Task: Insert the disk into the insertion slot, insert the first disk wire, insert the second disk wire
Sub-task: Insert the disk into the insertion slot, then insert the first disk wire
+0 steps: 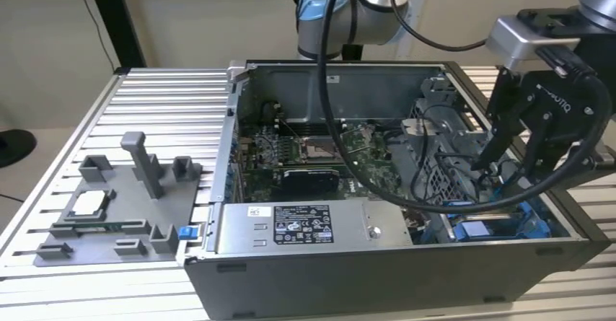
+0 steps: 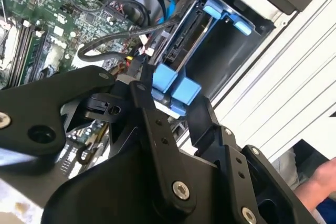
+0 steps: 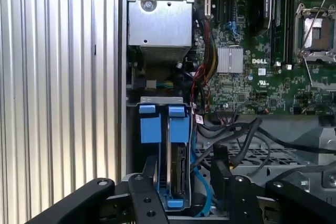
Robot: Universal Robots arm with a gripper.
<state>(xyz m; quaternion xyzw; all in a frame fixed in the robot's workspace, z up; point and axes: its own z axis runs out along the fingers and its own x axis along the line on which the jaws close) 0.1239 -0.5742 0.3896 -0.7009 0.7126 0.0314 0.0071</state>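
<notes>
Slats of bare aluminium make up the table, and towards the exterior view's left a flat grey plastic fixture plate with several upright posts lies on it. Beside that plate stands the open black computer case. Inside the case, along its near wall, a grey metal power supply box carries a white label. Beyond the box lies the green motherboard, and thick black cables loop across it. Farther to the exterior view's right, the black two-fingered gripper hangs over the end of the case where the bright blue fittings show. Both wrist views show the silver disk in its blue plastic caddy frame sitting down inside the insertion slot, a narrow bay of grey sheet metal, with the two blue caddy tabs side by side near the slot's lip. The gripper straddles one end of the caddy. Its jaws are spread wider than the frame and grip nothing. In the first wrist view a clear gap with a thin blue cable in it separates one of the fingers from the caddy. The other finger stands just beside the frame's rail, and whether it touches cannot be told.
</notes>
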